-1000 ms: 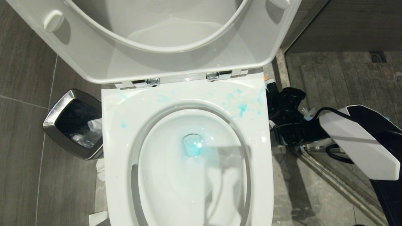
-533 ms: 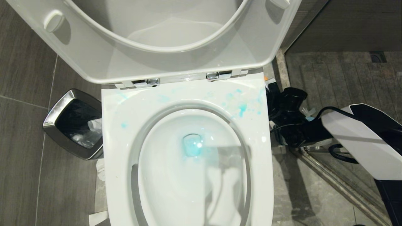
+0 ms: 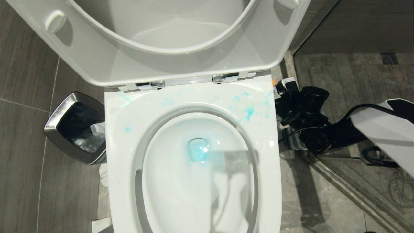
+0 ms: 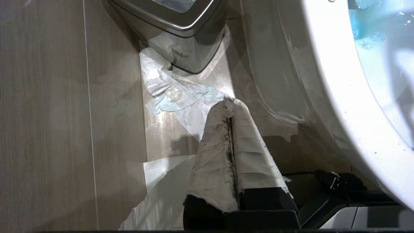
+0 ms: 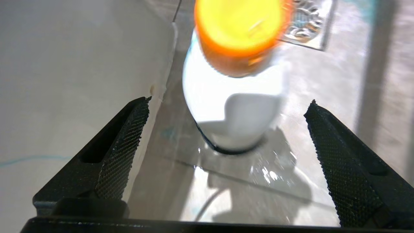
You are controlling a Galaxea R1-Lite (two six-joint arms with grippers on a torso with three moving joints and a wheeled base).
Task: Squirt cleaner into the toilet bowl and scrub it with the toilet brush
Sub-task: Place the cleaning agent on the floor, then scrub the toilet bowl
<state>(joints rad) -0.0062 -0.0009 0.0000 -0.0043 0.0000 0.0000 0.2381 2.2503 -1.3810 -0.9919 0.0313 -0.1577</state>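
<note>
Cleaner bottle (image 5: 233,106) stands upright on the floor beside the toilet bowl (image 3: 129,129), dead ahead between our right gripper's (image 5: 226,152) wide-open jaws; left gripper (image 4: 230,129) rests closed.

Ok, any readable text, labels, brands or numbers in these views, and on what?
None can be read.
Cleaner bottle: white body and orange cap, no print showing on the visible side.
Toilet bowl: only blue cleaner splashes, no lettering.
Bin: no markings.
</note>
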